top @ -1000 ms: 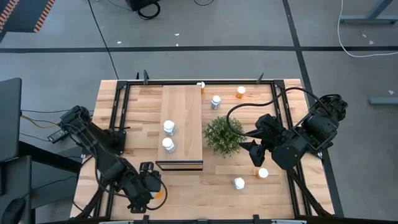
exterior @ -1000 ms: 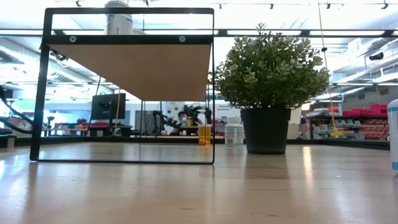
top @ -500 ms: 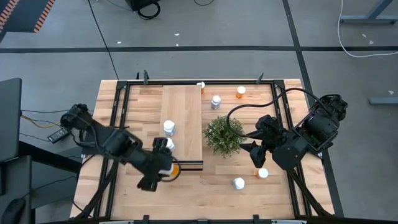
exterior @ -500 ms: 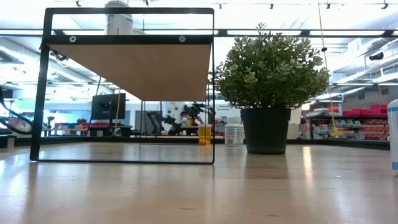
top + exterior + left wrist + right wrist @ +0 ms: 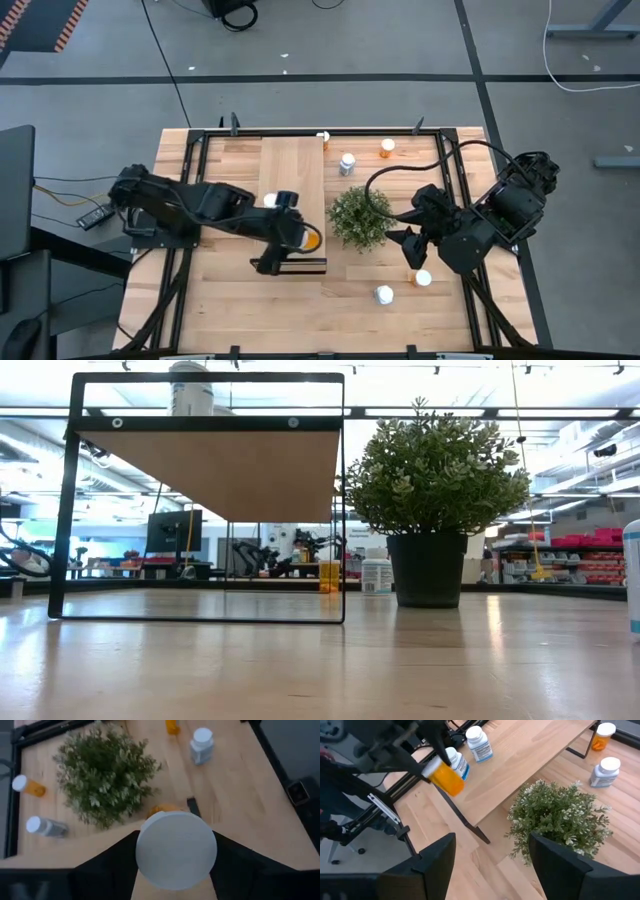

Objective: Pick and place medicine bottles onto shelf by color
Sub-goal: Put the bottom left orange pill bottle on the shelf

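So the left gripper (image 5: 300, 238) is pinching an orange bottle (image 5: 309, 239) over the near end of the shelf (image 5: 295, 170). The bottle sits right between the fingers and lies tilted, long axis running out from the gripper toward the plant (image 5: 360, 217), white cap end (image 5: 176, 849) back at the wrist. Two white bottles (image 5: 479, 743) stand upright on the shelf just behind the gripper. The right gripper (image 5: 412, 246) waits beyond the plant, fingers spread, nothing in them.

1. Orange medicine bottles (image 5: 387, 148): four in sight, one of them in the left gripper (image 5: 297, 237).
2. White medicine bottles (image 5: 347, 163): four.
3. Shelf (image 5: 292, 170): one.
4. Plant (image 5: 359, 217): one, between both grippers.
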You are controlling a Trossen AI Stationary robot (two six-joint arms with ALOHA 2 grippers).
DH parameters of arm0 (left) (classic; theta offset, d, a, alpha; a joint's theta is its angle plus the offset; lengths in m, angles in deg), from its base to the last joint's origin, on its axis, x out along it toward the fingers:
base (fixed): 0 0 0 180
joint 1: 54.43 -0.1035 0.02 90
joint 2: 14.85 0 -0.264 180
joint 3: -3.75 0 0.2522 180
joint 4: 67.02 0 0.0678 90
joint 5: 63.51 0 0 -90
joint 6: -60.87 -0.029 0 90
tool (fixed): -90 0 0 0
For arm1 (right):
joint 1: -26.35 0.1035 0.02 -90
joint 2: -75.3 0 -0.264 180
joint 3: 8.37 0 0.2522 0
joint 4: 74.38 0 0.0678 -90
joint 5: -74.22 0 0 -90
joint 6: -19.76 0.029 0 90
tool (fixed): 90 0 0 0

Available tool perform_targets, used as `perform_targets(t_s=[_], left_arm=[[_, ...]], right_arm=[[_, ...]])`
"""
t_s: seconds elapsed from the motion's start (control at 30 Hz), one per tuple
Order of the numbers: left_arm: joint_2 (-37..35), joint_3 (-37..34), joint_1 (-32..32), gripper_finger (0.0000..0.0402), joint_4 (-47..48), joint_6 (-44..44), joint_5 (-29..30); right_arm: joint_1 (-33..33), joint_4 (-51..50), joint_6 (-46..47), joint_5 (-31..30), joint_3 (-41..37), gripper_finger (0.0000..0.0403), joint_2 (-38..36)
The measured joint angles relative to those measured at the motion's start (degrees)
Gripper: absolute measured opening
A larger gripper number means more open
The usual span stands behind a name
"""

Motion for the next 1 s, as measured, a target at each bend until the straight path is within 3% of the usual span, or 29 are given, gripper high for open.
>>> perform_targets(t_s=[0.37, 1.0], left_arm=[[9.73, 3.24, -2.15, 0.0222, 11.48, -9.83, -1.66], [10.42, 3.33, -5.08, 0.0230, 11.84, -11.25, -1.84]], right_arm=[[-0.55, 0.10, -0.43, -1.06, 0.00, 0.0256, 0.00], [-0.90, -0.15, -2.21, -2.83, 0.00, 0.0256, 0.00]])
